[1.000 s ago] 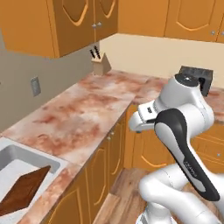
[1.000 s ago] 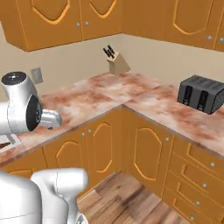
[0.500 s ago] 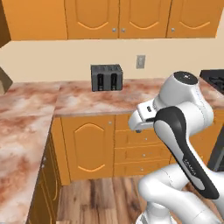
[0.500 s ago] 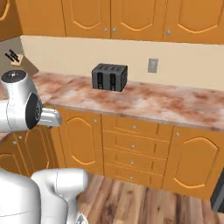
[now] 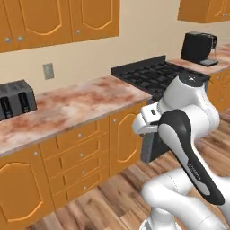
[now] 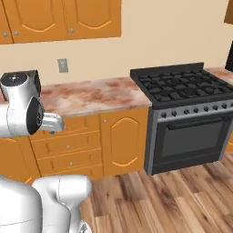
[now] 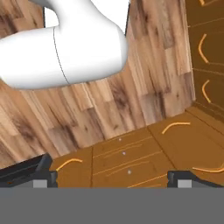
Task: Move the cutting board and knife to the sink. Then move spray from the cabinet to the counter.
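Facing counter [image 5: 81,105] and stove [image 6: 182,86], gripper [image 7: 113,177] wide open, empty.
No spray bottle, board or knife visible here. Bottle likely light, rigid, slippery; best gripped around the body, below the neck.

- The reddish-pink and white mottled marble tabletop [image 5: 76,105] looks like polished stone, smooth with a soft sheen.
- The orange arched-panel cabinet fronts [image 6: 124,143] are smooth, satin-finished wood with small round metal knobs.
- The plank floor [image 6: 168,200] is streaky brown wood, lightly glossy.
- The black stove with grated burners [image 6: 182,86] looks like matt dark metal; its oven door [image 6: 195,136] is glossier.
- The dark boxy toaster [image 5: 15,99] has a dull metallic finish.
- The robot's white arm shell [image 5: 188,96] is smooth, glossy plastic.
- The beige wall [image 6: 173,32] is flat and matt.
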Controlling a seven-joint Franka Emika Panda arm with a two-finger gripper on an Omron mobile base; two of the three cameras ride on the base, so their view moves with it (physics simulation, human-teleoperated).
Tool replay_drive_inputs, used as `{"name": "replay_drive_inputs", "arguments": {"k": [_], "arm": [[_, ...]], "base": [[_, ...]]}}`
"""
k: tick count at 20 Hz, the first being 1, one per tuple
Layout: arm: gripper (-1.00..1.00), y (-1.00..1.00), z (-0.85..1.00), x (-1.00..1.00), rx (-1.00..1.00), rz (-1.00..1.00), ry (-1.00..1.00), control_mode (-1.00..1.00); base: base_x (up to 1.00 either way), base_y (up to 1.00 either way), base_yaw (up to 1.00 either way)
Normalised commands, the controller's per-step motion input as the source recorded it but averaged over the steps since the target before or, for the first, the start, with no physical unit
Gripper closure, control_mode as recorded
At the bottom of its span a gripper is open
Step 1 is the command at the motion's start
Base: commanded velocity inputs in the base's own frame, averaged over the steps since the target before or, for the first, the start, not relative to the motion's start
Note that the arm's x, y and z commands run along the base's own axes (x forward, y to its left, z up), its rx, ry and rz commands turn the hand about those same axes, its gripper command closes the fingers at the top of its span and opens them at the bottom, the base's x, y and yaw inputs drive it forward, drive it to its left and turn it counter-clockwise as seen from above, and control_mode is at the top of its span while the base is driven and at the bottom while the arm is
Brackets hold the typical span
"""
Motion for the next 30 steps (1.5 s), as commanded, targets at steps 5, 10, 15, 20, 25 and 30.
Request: {"name": "replay_drive_inputs", "arguments": {"k": [5, 10, 15, 20, 25, 30], "arm": [[-1.0, 0.0, 0.0, 0.0, 0.0, 0.0, 0.0, 1.0], [-1.0, 0.0, 0.0, 0.0, 0.0, 0.0, 0.0, 1.0], [-1.0, 0.0, 0.0, 0.0, 0.0, 0.0, 0.0, 1.0], [-1.0, 0.0, 0.0, 0.0, 0.0, 0.0, 0.0, 1.0], [-1.0, 0.0, 0.0, 0.0, 0.0, 0.0, 0.0, 1.0], [-1.0, 0.0, 0.0, 0.0, 0.0, 0.0, 0.0, 1.0]], "base": [[0.33, -0.31, -0.76], [0.68, -0.12, -0.69], [0.83, -0.14, -0.63], [1.0, 0.0, -0.51], [1.0, 0.0, -0.34], [1.0, 0.45, -0.29]]}}
